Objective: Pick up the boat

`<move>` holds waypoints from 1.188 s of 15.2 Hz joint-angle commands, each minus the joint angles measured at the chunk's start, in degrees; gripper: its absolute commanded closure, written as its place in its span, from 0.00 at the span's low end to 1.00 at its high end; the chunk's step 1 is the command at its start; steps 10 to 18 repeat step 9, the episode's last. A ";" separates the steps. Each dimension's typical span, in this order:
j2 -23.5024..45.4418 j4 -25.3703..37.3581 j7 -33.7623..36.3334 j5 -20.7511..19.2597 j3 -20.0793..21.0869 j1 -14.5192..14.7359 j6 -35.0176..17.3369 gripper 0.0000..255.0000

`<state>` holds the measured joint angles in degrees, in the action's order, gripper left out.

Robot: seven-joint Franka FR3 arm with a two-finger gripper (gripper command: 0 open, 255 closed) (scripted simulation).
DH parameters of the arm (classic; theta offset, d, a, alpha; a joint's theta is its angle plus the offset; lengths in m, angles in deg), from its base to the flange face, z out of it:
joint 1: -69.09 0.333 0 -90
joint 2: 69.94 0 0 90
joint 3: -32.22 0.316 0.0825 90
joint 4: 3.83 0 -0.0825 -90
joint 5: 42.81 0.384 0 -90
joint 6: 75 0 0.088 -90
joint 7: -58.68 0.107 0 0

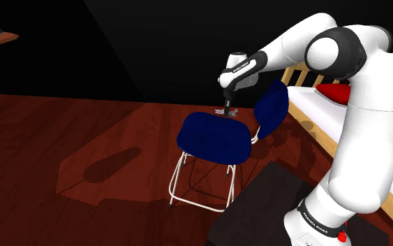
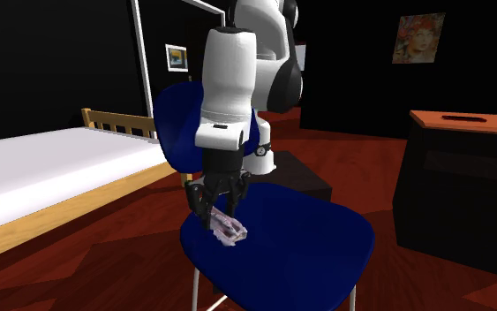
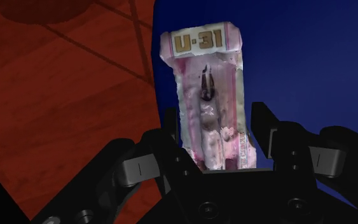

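Observation:
The boat (image 3: 209,95) is a small pink and white toy marked U-31, lying on the dark blue seat (image 3: 311,63) of a chair close to the seat's edge. My gripper (image 3: 215,124) is down over the boat's near end with a black finger on each side. One finger (image 3: 171,130) is at the hull, while a thin strip of blue shows between the hull and the other finger (image 3: 263,124). In the second exterior view the gripper (image 2: 213,210) points down at the boat (image 2: 230,231) on the seat (image 2: 299,238). The shoulder view has the gripper (image 1: 227,106) at the seat's far edge (image 1: 212,140).
The chair has a blue backrest (image 1: 271,105) and white wire legs (image 1: 181,182) on a red-brown wooden floor (image 1: 83,154). A white bed with a wooden frame (image 2: 43,168) stands beside the chair. A dark cabinet (image 2: 467,194) stands at the second exterior view's right.

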<state>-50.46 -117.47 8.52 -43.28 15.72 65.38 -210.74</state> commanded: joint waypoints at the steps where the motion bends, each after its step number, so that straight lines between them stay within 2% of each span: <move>1: -0.99 0.38 0.05 -0.28 -0.15 0.10 1.35 1.00; 7: -3.58 1.82 0.25 -1.04 -0.48 0.42 5.31 1.00; 18: -3.65 1.86 0.26 -1.06 -0.49 0.43 5.41 1.00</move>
